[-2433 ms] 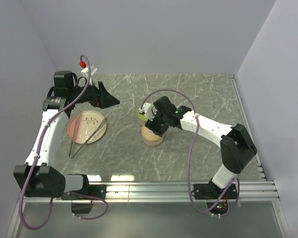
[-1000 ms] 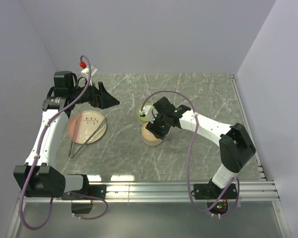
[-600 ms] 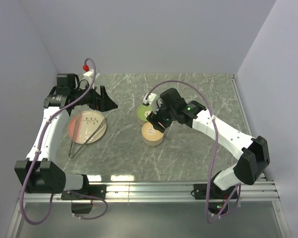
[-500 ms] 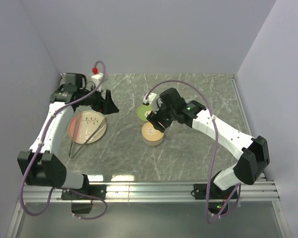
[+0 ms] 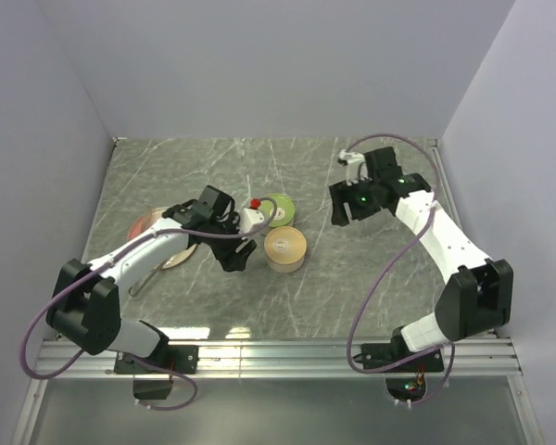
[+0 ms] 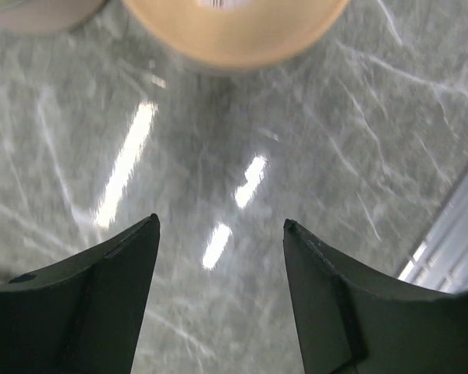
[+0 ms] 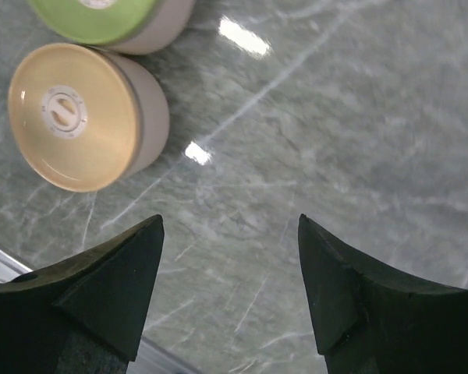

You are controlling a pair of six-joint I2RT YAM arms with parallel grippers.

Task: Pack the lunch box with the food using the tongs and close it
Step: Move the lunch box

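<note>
Lunch box [image 5: 278,208]: both tins lidded, mid-table. Orange-lidded tin [image 5: 284,247] lies just ahead of your left gripper [image 6: 220,226], whose jaws are apart and empty. Your right gripper [image 7: 230,222], likewise released and empty, hangs farther off.

**White and black, trailing mauve**

The left arm [image 5: 134,260] and right arm [image 5: 442,236] are wearing white shells between black joints. A mauve cable [image 5: 389,137] is looping behind each set of jaws. The left gripper [image 6: 221,221] and right gripper [image 7: 230,218] are showing matte black, wedge-shaped fingers [image 6: 86,304].

A pink plate [image 5: 145,222] sits at the left of the grey-green marbled table [image 5: 371,278], partly hidden.
</note>
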